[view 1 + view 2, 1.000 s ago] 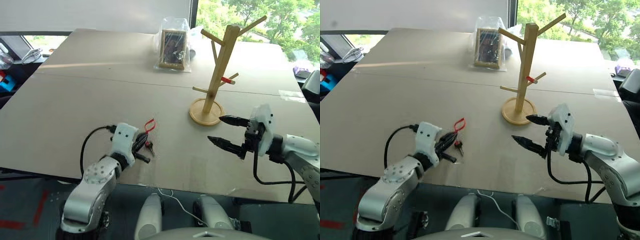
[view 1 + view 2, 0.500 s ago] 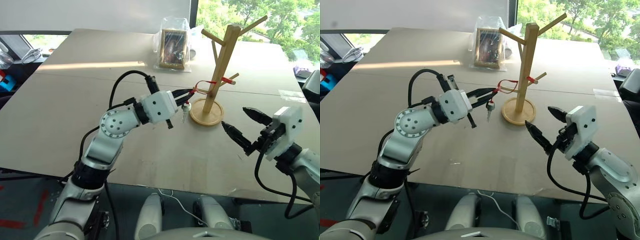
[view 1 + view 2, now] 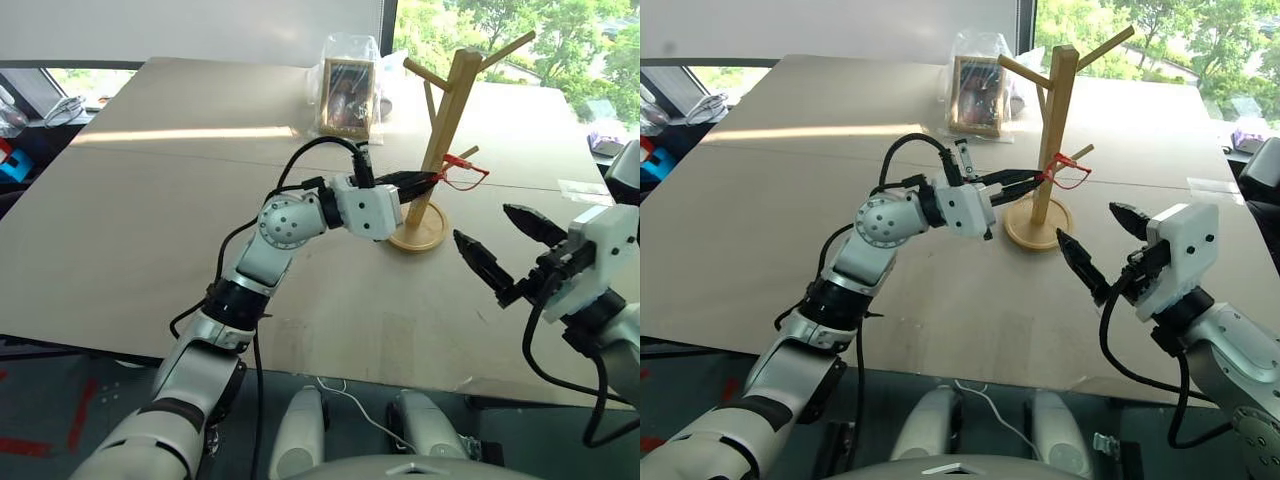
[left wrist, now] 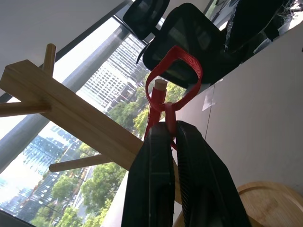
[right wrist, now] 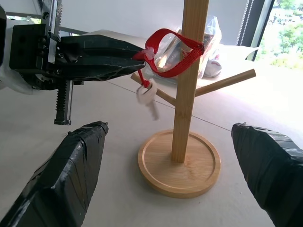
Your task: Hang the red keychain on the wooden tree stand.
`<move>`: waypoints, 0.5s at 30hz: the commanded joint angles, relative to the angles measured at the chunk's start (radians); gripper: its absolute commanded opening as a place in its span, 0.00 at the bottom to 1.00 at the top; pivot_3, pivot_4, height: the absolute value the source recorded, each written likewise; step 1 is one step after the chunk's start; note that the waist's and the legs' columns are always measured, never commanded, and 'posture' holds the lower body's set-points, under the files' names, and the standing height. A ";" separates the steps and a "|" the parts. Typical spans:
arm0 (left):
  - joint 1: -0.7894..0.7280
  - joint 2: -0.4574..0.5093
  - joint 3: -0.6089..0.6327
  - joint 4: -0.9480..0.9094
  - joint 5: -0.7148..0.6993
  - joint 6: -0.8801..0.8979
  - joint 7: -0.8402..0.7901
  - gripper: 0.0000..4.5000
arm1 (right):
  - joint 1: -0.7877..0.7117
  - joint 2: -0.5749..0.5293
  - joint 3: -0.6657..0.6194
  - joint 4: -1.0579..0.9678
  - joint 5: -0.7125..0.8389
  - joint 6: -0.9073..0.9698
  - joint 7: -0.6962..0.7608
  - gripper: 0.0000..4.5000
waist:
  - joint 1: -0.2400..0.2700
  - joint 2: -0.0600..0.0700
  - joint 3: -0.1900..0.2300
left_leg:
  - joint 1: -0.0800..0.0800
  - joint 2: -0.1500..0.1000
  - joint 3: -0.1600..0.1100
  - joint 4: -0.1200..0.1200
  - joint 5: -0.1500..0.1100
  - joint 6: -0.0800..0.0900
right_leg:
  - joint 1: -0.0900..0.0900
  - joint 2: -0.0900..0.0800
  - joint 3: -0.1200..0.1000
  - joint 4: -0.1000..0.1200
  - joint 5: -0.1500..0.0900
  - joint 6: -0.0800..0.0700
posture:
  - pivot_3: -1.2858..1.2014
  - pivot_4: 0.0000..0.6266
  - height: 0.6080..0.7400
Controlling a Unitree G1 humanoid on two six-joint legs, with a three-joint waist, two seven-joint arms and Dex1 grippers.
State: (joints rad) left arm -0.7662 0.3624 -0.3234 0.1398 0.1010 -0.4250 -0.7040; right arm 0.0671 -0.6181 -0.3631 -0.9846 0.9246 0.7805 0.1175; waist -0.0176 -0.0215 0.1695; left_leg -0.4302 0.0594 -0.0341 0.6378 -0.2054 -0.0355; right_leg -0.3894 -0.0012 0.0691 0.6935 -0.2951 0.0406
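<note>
Red strap keychain point(image 3: 462, 172) with its small silver key point(image 5: 147, 98) is clamped in our left gripper's point(image 3: 432, 178) closed fingers, loop presented at a peg of the light wooden tree stand point(image 3: 437, 150). Our right gripper point(image 3: 507, 246) waits at four o'clock, fingers apart.

Broad tan table point(image 3: 150, 200), faint seam running across top. Wooden tree stand point(image 3: 440, 130) upright on round disc base point(image 3: 425, 236) toward far right of surface. Plastic-wrapped picture frame point(image 3: 347, 95) standing near far edge, just left of stand, well apart from base. Strip of clear tape point(image 3: 585, 190) lying near right edge.
</note>
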 commanded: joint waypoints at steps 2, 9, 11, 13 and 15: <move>-0.046 -0.016 0.020 0.015 0.040 -0.036 0.045 0.01 | 0.003 -0.019 -0.032 -0.034 0.031 -0.025 -0.020 1.00 | 0.002 0.000 0.000 | 0.000 0.000 0.000 0.000 0.000 0.000 | 0.000 0.000 0.000 0.000 0.000 0.000 | 0.52 0.24 1.00; -0.056 -0.008 0.014 0.027 0.097 -0.024 0.066 0.01 | 0.008 -0.017 -0.026 -0.019 0.055 -0.037 -0.040 1.00 | 0.001 0.000 0.000 | 0.000 0.000 0.000 0.000 0.000 0.000 | 0.000 0.000 0.000 0.000 0.000 0.000 | 0.52 0.24 1.00; -0.054 -0.007 0.013 0.026 0.105 -0.013 0.065 0.01 | 0.010 -0.019 -0.026 -0.017 0.061 -0.038 -0.044 1.00 | 0.001 0.000 0.000 | 0.000 0.000 0.000 0.000 0.000 0.000 | 0.000 0.000 0.000 0.000 0.000 0.000 | 0.52 0.24 1.00; -0.053 -0.006 0.015 0.025 0.120 -0.005 0.073 0.01 | 0.010 -0.020 -0.027 -0.016 0.067 -0.040 -0.048 1.00 | 0.001 0.000 0.000 | 0.000 0.000 0.000 0.000 0.000 0.000 | 0.000 0.000 0.000 0.000 0.000 0.000 | 0.52 0.24 1.00; -0.052 -0.003 0.016 0.022 0.136 0.006 0.080 0.01 | 0.012 -0.022 -0.024 -0.015 0.069 -0.042 -0.050 1.00 | 0.001 0.000 0.000 | 0.000 0.000 0.000 0.000 0.000 0.000 | 0.000 0.000 0.000 0.000 0.000 0.000 | 0.52 0.24 1.00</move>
State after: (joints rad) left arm -0.8048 0.3564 -0.3227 0.1764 0.2248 -0.4253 -0.6444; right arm 0.0798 -0.6301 -0.3641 -0.9817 0.9784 0.7636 0.0752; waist -0.0164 -0.0215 0.1695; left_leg -0.4303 0.0593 -0.0342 0.6378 -0.2053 -0.0355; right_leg -0.3894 -0.0012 0.0690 0.6935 -0.2951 0.0407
